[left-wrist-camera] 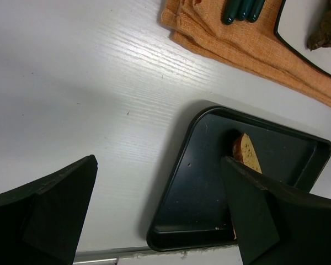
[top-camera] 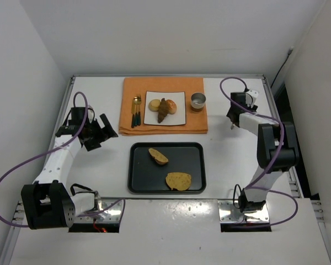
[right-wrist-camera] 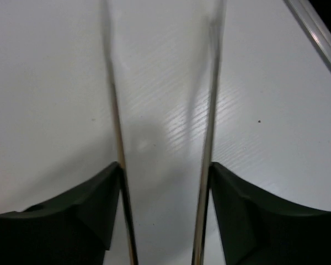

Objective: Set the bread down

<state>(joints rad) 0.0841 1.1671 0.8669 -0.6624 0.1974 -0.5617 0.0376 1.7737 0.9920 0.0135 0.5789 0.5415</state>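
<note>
Bread slice [top-camera: 158, 156] lies at 11 o'clock in tray [top-camera: 138, 182], second piece [top-camera: 178, 180] at 5. Left gripper [top-camera: 105, 135] hovers off tray's 10 o'clock, jaws spread, empty, likely staged to grab for plate [top-camera: 179, 118] at 12. Right gripper [top-camera: 232, 120] spread, empty, moving.

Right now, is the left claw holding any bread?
No, the left claw is open and empty; a bread slice lies on the black tray.

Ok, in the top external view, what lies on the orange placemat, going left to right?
Gold cutlery with dark green handles → white square plate → small round metal cup.
</note>
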